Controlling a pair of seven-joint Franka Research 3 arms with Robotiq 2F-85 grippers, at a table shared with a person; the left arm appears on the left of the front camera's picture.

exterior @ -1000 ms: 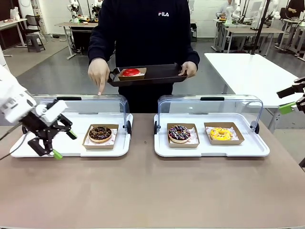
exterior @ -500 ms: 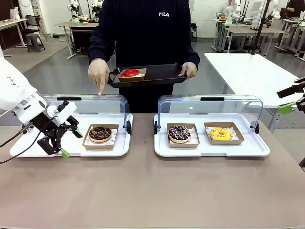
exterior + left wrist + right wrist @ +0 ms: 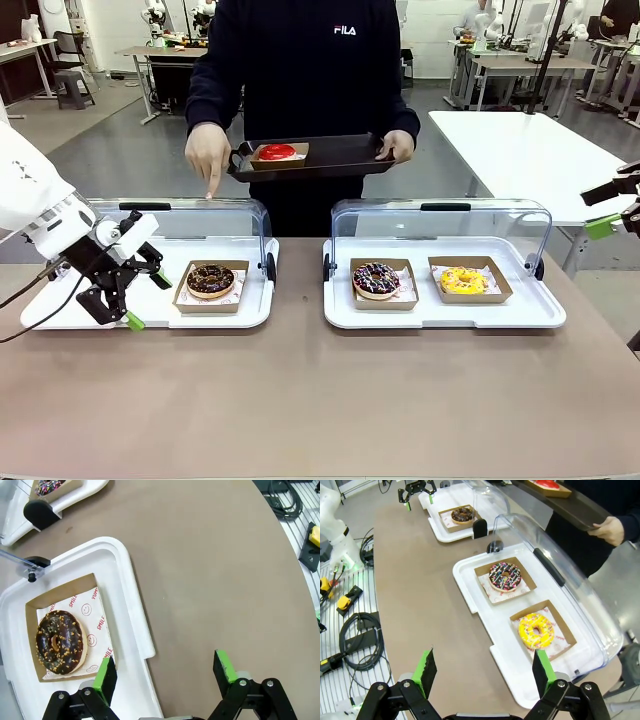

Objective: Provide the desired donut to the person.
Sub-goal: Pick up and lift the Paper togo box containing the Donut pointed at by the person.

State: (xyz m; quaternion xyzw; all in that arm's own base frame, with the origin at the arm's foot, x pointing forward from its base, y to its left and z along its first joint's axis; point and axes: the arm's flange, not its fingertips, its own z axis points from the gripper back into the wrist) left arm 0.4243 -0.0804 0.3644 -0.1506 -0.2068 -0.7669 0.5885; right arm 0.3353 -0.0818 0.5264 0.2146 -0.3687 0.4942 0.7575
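Cardboard box [image 3: 182, 301] with chocolate donut [image 3: 210, 280]

table [image 3: 300, 400]: matt brown | right tray [image 3: 440, 318]: glossy white plastic | lid [image 3: 440, 228]: clear plastic | donut box [image 3: 208, 307]: brown cardboard

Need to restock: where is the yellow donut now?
Front view, right side: the yellow donut sits in the right display case, right of the sprinkled chocolate donut.

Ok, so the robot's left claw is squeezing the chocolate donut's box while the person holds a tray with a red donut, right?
No, the left gripper is open, beside the chocolate donut's box, gripping nothing; the left wrist view shows it. The person does hold a tray with a red donut.
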